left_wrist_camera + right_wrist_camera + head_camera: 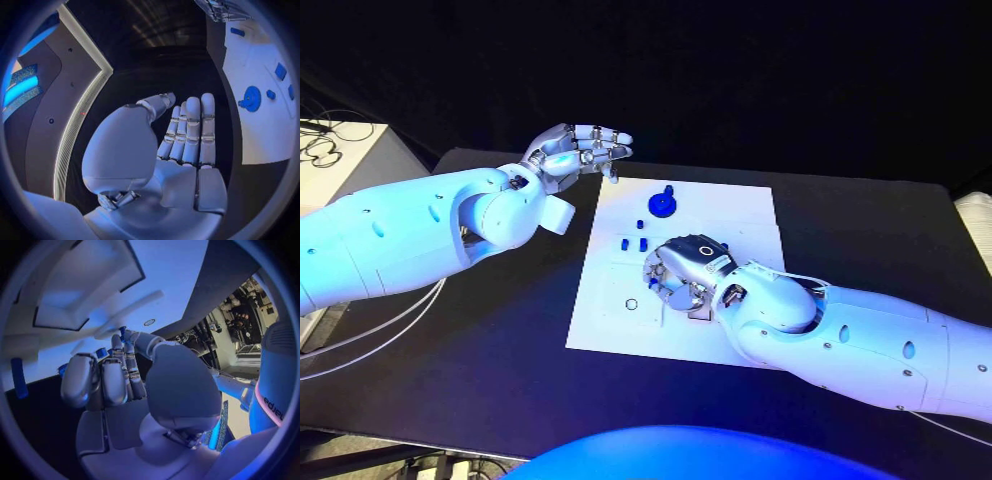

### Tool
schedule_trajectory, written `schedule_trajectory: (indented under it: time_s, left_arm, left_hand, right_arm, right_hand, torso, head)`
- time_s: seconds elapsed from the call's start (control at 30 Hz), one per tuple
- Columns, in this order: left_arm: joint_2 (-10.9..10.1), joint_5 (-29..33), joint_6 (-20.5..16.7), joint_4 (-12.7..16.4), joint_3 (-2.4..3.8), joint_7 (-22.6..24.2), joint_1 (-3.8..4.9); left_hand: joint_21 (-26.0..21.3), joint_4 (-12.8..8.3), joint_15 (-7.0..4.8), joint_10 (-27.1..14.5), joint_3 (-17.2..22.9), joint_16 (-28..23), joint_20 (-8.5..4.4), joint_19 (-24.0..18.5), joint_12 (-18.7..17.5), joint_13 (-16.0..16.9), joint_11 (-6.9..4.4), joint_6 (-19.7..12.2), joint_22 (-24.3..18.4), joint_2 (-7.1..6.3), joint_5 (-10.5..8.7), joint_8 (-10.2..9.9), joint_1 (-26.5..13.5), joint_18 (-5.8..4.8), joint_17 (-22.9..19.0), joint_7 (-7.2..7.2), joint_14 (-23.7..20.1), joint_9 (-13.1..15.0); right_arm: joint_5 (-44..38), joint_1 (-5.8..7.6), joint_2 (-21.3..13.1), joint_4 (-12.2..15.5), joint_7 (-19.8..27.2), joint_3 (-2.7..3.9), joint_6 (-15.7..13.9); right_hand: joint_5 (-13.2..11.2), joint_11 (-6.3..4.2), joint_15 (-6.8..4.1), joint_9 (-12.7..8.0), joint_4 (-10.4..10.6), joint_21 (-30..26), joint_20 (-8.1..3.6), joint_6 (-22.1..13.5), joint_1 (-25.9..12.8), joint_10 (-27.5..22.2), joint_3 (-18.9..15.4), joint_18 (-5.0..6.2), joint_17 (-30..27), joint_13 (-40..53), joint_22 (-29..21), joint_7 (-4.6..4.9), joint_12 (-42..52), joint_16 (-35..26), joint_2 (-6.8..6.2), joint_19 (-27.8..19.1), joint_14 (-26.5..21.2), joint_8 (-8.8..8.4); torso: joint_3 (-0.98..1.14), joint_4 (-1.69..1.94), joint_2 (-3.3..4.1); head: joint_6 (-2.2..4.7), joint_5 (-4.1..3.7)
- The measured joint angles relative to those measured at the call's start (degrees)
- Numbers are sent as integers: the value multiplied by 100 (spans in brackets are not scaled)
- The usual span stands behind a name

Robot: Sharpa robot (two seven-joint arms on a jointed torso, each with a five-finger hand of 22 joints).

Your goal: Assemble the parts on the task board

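Left hand (581,148) is held open, empty, off the task board (733,215); right hand (684,275) is curled over the board, its grasp indiscernible.

Robotics lab or demonstration stand. Evidence: black tabletop (488,330) against black drapes, coloured stage lighting, cables (358,335) trailing off the table edge, a white side cabinet (343,165), and equipment racks (240,320) standing nearby.

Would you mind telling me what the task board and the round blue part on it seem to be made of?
The task board looks like matte white plastic or coated sheet: flat, thin, no glare. The round blue part looks like moulded or printed plastic, judging by its even, saturated colour and dull surface; its exact material can't be confirmed.
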Motion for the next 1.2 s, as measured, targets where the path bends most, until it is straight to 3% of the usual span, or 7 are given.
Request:
schedule_trajectory:
  time_s: [0.1, 0.2, 0.57, 0.7, 0.77, 0.97, 1.2]
  left_arm:
    - [0, 0, 0, 0, 0, -4, 0]
    - [0, 0, 1, 1, 0, -9, 0]
    - [-8, -1, 1, 2, 0, -28, 1]
    - [-8, -1, 1, -2, 0, -37, 1]
    - [-8, -1, 2, -4, 0, -41, 1]
    - [-8, -1, 7, -14, 0, -49, 1]
    - [-9, -2, 18, -36, 0, -59, 1]
  left_hand:
    - [0, 0, 0, 0, 0, 0, 0, 0, 0, 0, 0, 0, 0, 0, 0, 0, 0, 1, 0, 0, 0, 0]
    - [0, 0, 0, 0, 0, 0, 0, 0, 0, -5, 0, 0, 0, 0, 0, 0, 0, 0, 0, 0, 0, 0]
    - [0, -16, 0, -23, -16, -28, 0, 0, 0, -14, 23, 0, -7, 0, 0, 0, 0, 0, -7, 0, 0, -8]
    - [0, -16, 0, -22, -16, -28, 0, 0, 0, -14, 22, -3, -7, 0, 0, 0, 0, 0, -7, 3, 0, -8]
    - [0, -16, 0, -22, -16, -28, 0, 0, 0, -14, 22, -34, -7, 0, 0, 0, 0, 0, -7, -8, 0, -8]
    - [0, -16, 0, -22, -16, -28, 0, 0, 0, -14, 22, -42, -7, 0, 0, 0, 0, 0, -6, -1, 0, -8]
    - [0, -16, 0, -21, -16, -28, 0, 0, 0, -13, 21, -42, -7, 0, 0, 0, 0, 0, -6, -1, 0, -8]
  right_arm:
    - [1, -1, 18, -17, 26, -19, 38]
    - [10, 0, 24, -36, 67, -24, 73]
    - [65, -22, -23, -28, 250, -74, 85]
    - [81, -17, -106, 16, 279, -69, -17]
    - [87, -11, -164, 58, 292, -65, -97]
    - [177, -20, -392, 248, 294, -60, -284]
    - [609, 147, -862, 599, 317, 76, -523]
  right_hand:
    - [17, -45, 0, 7, 47, -96, 25, -125, -56, -45, -48, 0, -65, 82, -99, 36, -99, -48, -53, -65, 0, -75]
    - [85, -118, 102, 1, 95, -426, 93, -210, -210, -178, -96, 0, -304, 42, -451, 85, -140, -239, -91, -261, -4, -121]
    - [116, 130, 351, -105, 48, -1823, 324, -731, -126, -1447, -269, 316, -1561, -378, -1839, 256, -123, -1154, -322, -1068, -584, -478]
    - [126, 224, 426, -187, 77, -2522, 386, -1043, 143, -2047, -854, 491, -2111, -383, -2478, 286, 30, -1362, -260, -1513, -1068, -702]
    - [126, 244, 449, -211, 141, -2694, 434, -1096, 287, -2197, -1121, 493, -2253, -364, -2637, 299, 159, -1363, -202, -1602, -1191, -763]
    - [161, 261, 470, -237, 355, -2769, 478, -1116, 473, -2380, -1493, 442, -2456, -335, -2653, 279, 469, -1267, -165, -1647, -1290, -831]
    - [182, 182, 390, -244, 526, -2363, 385, -983, 548, -2143, -1405, 442, -2231, -276, -2227, 314, 960, -822, -150, -1298, -1011, -831]
  torso:
    - [1, 0, -1]
    - [1, 0, -1]
    - [1, -1, -2]
    - [3, 0, -3]
    - [6, 0, -3]
    - [11, 2, -3]
    - [11, -7, -5]
  head:
    - [-6, -4]
    - [-10, -6]
    - [-15, -14]
    - [-9, -18]
    - [-4, -21]
    - [16, -34]
    - [60, -64]
